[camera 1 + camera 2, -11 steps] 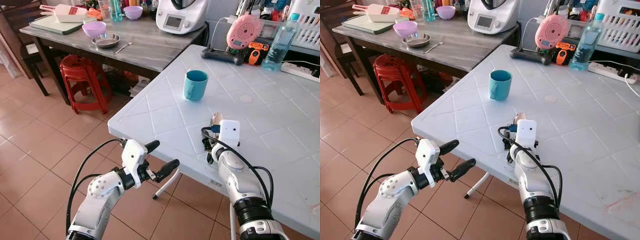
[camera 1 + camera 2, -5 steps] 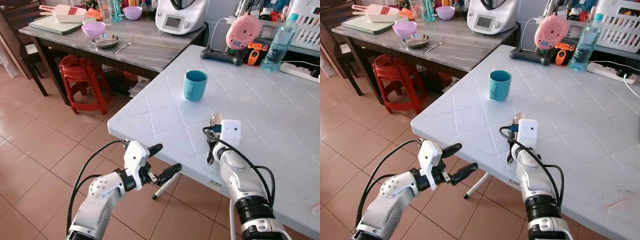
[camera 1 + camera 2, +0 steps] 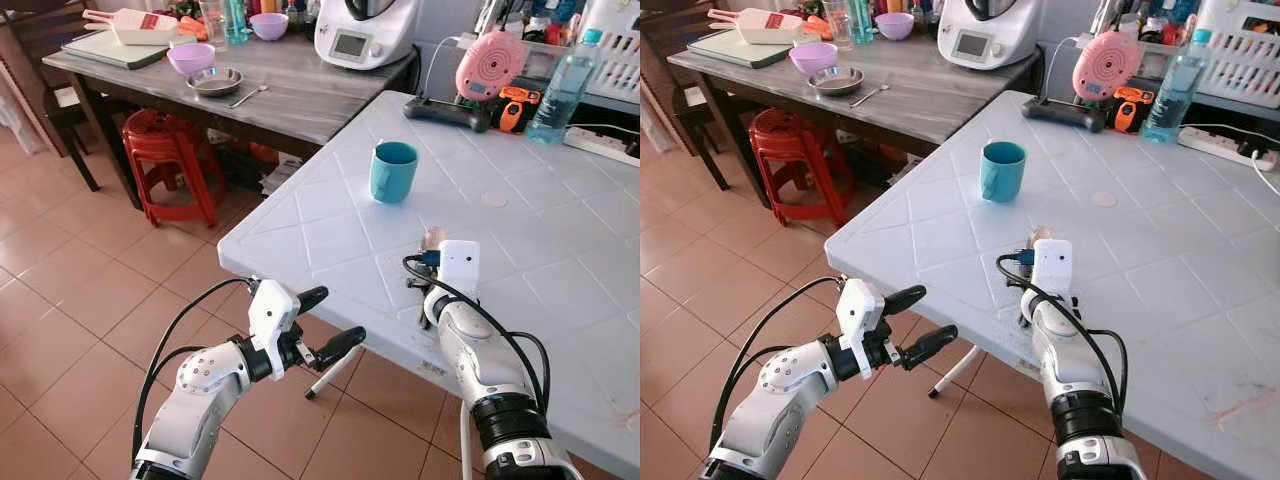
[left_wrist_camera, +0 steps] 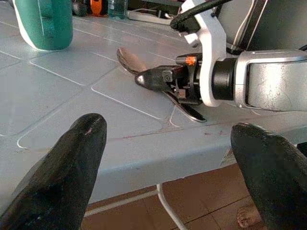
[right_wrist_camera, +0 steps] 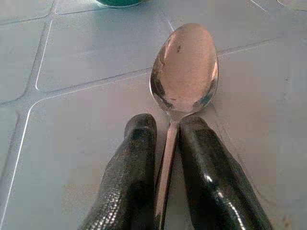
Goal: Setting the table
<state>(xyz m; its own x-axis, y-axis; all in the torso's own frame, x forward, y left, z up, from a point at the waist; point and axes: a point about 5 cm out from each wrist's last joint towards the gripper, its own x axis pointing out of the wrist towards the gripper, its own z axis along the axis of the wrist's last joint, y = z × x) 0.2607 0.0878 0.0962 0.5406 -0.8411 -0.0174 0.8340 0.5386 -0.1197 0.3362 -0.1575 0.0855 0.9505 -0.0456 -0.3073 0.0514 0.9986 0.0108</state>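
Unmoved since earlier, the right gripper (image 5: 165, 143) is gripping the spoon (image 5: 184, 72) low over the table (image 3: 330, 240) near the cup (image 3: 392, 170), while the left gripper (image 3: 330, 325) is hanging open.

spoon (image 5: 184, 72) lying on table (image 3: 560, 250), handle between right gripper (image 5: 168, 143) fingers | mug (image 3: 392, 171) standing behind it, apart | left gripper (image 3: 325, 322) hovering off table's near-left edge | bowl-like dishes (image 3: 200, 68) probably sitting on far counter (image 3: 300, 90)
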